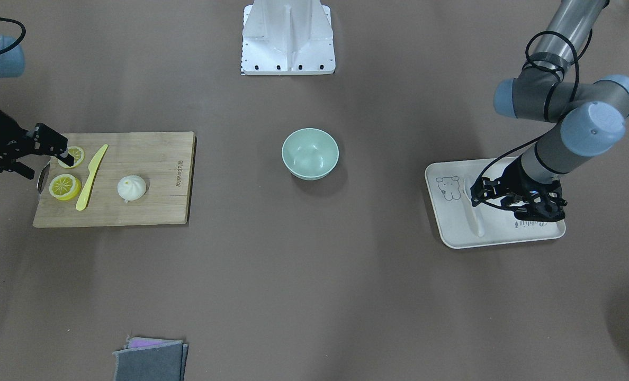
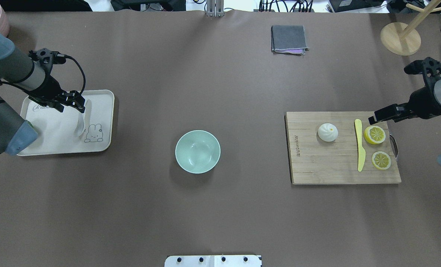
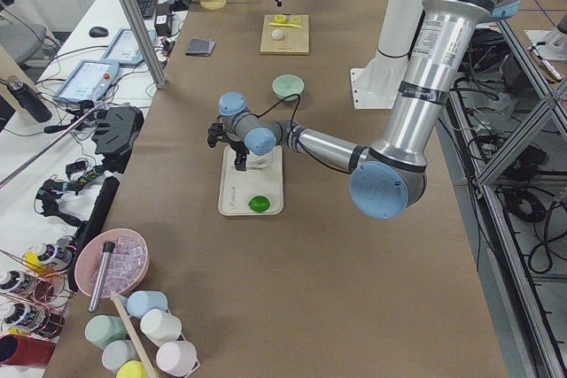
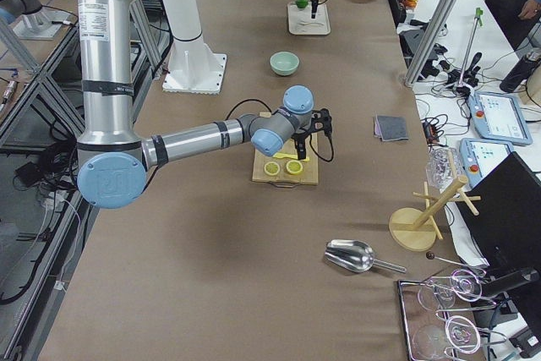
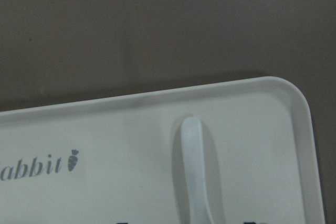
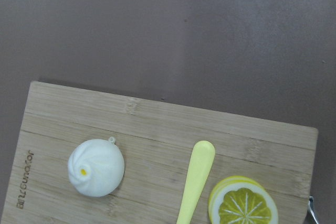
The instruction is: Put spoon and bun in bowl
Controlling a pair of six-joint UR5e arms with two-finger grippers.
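Observation:
The white spoon [image 2: 82, 120] lies on the cream tray [image 2: 57, 139] at the left; its handle shows in the left wrist view [image 5: 192, 166]. My left gripper [image 2: 77, 105] is open, low over the tray, right above the spoon [image 1: 476, 217]. The pleated white bun [image 2: 327, 132] sits on the bamboo cutting board [image 2: 328, 167] at the right and shows in the right wrist view [image 6: 96, 167]. My right gripper [image 2: 380, 115] is open and empty above the board's far right corner, near a lemon slice. The mint-green bowl [image 2: 197, 151] stands empty at the table's middle.
A yellow plastic knife [image 2: 359, 146] and two lemon slices [image 2: 374, 134] lie on the board right of the bun. A folded grey cloth [image 2: 288, 39] and a wooden stand [image 2: 400, 38] are at the far side. The robot base [image 1: 288, 39] is on the near side of the bowl.

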